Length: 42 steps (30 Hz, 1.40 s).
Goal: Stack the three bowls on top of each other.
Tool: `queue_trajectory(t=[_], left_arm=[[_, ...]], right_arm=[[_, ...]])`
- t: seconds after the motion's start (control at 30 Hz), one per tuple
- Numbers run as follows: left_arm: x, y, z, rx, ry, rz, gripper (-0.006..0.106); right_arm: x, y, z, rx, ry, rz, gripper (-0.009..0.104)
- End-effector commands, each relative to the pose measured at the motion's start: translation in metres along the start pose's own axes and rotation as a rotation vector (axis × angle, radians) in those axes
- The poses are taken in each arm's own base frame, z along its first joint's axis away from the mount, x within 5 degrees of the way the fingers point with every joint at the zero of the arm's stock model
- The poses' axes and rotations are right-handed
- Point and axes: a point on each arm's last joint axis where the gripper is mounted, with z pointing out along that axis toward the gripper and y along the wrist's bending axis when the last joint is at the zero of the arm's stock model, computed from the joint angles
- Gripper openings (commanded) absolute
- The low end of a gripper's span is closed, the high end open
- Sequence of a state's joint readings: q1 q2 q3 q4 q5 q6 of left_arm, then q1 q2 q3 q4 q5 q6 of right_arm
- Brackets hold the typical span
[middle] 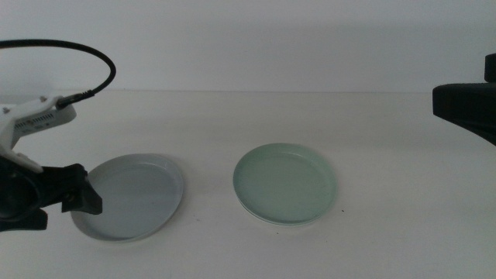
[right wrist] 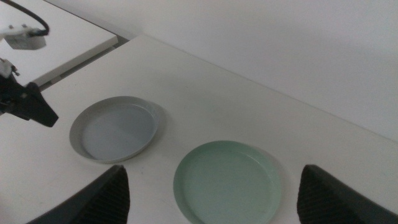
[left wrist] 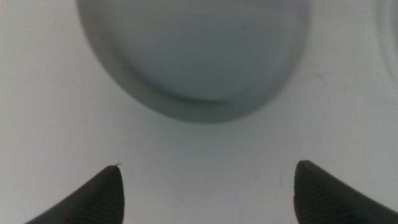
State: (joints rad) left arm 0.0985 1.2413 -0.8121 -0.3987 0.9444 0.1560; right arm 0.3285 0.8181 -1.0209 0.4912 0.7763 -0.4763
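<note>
A light grey-blue bowl [middle: 132, 195] [left wrist: 196, 50] [right wrist: 116, 129] lies left of centre on the white table [middle: 232, 124]. A pale mint green bowl [middle: 285, 184] [right wrist: 227, 183] lies to its right, with a gap between them. A paler rim line shows under the green bowl's near edge; whether a third bowl lies beneath I cannot tell. My left gripper [middle: 66, 203] [left wrist: 208, 186] [right wrist: 31, 106] hangs low just left of the grey-blue bowl, open and holding nothing. My right gripper [middle: 465, 108] [right wrist: 211, 199] is raised at the far right, open and holding nothing, and its view looks down on both bowls.
A black cable [middle: 85, 54] arcs above the left arm's white wrist camera [middle: 35, 118]. In the right wrist view the table's edge [right wrist: 81, 59] runs behind the left arm. The table's surface is plain white.
</note>
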Motion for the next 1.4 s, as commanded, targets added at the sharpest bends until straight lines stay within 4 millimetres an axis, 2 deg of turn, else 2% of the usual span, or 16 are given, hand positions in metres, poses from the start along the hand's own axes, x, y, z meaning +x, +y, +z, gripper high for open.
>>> queue_trajectory(t=[0.0,0.23,0.5,0.73,1.03,1.1,1.2,1.3,1.37], left_arm=[[-0.008,0.005,0.008,-0.031,-0.013,-0.067,0.094],[-0.031,0.016,0.025,-0.093,-0.148,-0.071,0.094],[-0.071,0.026,0.049,-0.158,0.002,0.019,0.094],[-0.102,0.034,0.074,-0.185,0.055,0.068,0.094],[-0.102,0.05,0.122,-0.183,0.191,0.046,0.093],[-0.101,0.052,0.129,-0.185,0.203,0.042,0.09],[-0.101,0.053,0.134,-0.177,0.199,0.029,0.08],[-0.102,0.052,0.134,-0.173,0.19,0.024,0.064],[-0.102,0.052,0.134,-0.173,0.189,0.024,0.047]], right_arm=[[0.0,0.0,-0.001,0.008,-0.011,-0.005,0.093],[0.0,0.0,-0.001,0.008,-0.011,-0.005,0.093],[0.0,0.0,-0.001,0.008,-0.011,-0.005,0.093],[0.0,0.0,-0.001,0.008,-0.011,-0.005,0.093],[0.0,0.0,-0.001,0.008,-0.011,-0.005,0.093],[0.0,0.0,-0.001,0.008,-0.011,-0.005,0.093],[0.0,0.0,-0.001,0.008,-0.011,-0.005,0.093],[0.0,0.0,-0.001,0.008,-0.011,-0.005,0.093],[0.0,0.0,-0.001,0.008,-0.011,-0.005,0.093]])
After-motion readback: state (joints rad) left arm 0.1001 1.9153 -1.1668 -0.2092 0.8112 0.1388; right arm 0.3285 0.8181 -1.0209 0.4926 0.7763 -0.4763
